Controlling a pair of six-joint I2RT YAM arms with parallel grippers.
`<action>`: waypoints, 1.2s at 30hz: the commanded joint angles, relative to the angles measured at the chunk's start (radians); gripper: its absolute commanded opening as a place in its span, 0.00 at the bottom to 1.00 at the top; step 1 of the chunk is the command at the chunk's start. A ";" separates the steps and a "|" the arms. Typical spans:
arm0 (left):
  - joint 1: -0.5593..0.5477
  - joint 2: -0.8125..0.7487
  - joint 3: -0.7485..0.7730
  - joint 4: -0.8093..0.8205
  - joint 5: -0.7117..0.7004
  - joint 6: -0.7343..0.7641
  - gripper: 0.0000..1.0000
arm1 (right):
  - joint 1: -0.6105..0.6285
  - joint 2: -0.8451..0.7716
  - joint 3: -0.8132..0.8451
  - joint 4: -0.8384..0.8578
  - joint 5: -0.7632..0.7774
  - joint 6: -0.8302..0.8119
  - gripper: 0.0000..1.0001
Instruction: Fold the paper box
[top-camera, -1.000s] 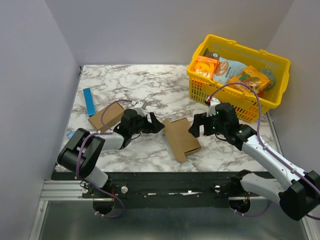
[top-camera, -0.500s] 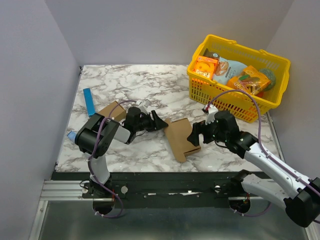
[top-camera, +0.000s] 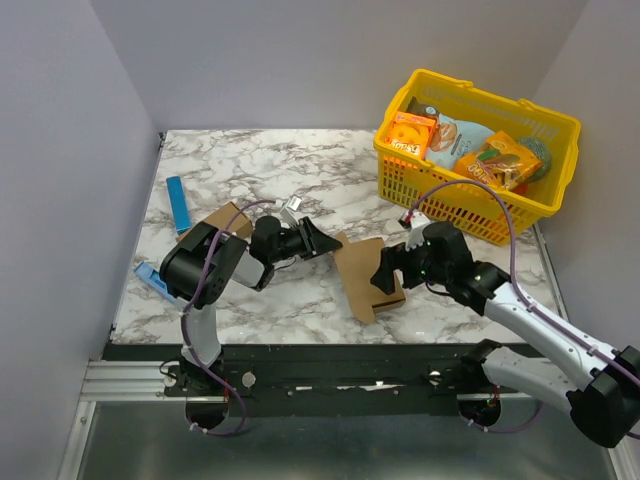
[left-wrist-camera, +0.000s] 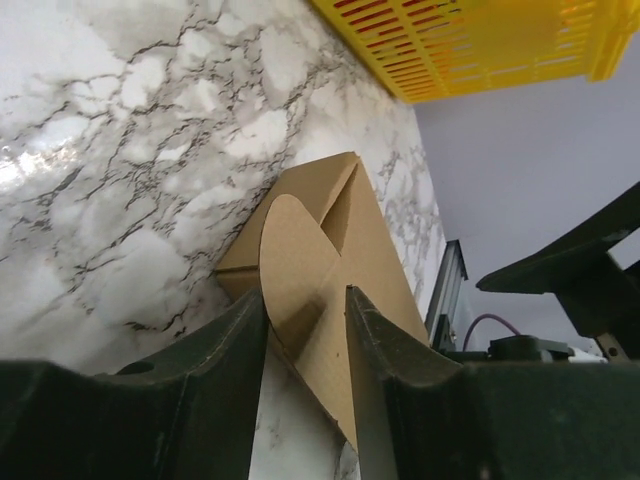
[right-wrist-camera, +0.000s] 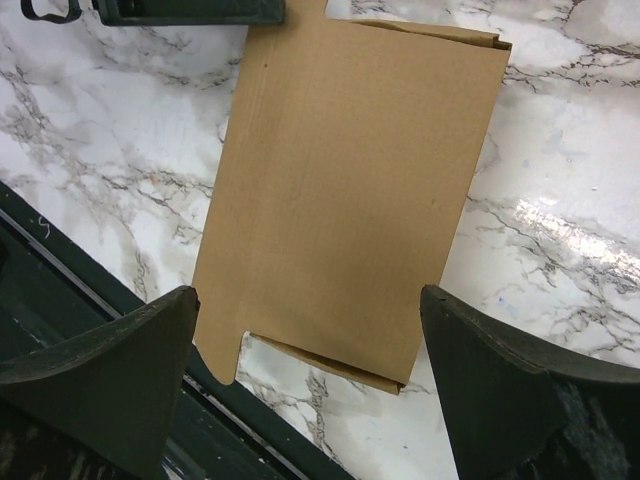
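The paper box (top-camera: 368, 275) is a shallow, lidded brown carton lying mid-table, with a rounded flap (left-wrist-camera: 300, 240) raised at its far left corner. My left gripper (top-camera: 328, 243) reaches that corner. In the left wrist view its jaws (left-wrist-camera: 305, 310) stand narrow around the flap, and some marble still shows beside the cardboard. My right gripper (top-camera: 385, 268) hovers at the box's right side. In the right wrist view it (right-wrist-camera: 315, 380) is wide open, straddling the near end of the box (right-wrist-camera: 350, 170) without touching it.
A second small brown carton (top-camera: 222, 222) lies behind the left arm. Blue items sit at the left (top-camera: 179, 203) and near the table's edge (top-camera: 152, 279). The yellow basket (top-camera: 470, 195) with orange snack boxes (top-camera: 410, 134) stands at the back right.
My left gripper has reached right to the box's corner and its jaws have narrowed around the flap. The right gripper has slid in over the box. The box's left corner has lifted slightly.
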 joint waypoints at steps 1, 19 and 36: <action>-0.008 0.029 0.000 0.157 0.037 -0.096 0.34 | 0.019 0.010 -0.002 0.021 0.000 -0.002 1.00; -0.013 0.017 -0.037 0.142 -0.027 -0.062 0.00 | 0.434 0.233 0.241 -0.155 0.683 0.175 1.00; -0.013 0.020 -0.086 0.160 -0.090 -0.090 0.00 | 0.642 0.881 0.623 -0.547 1.093 0.446 1.00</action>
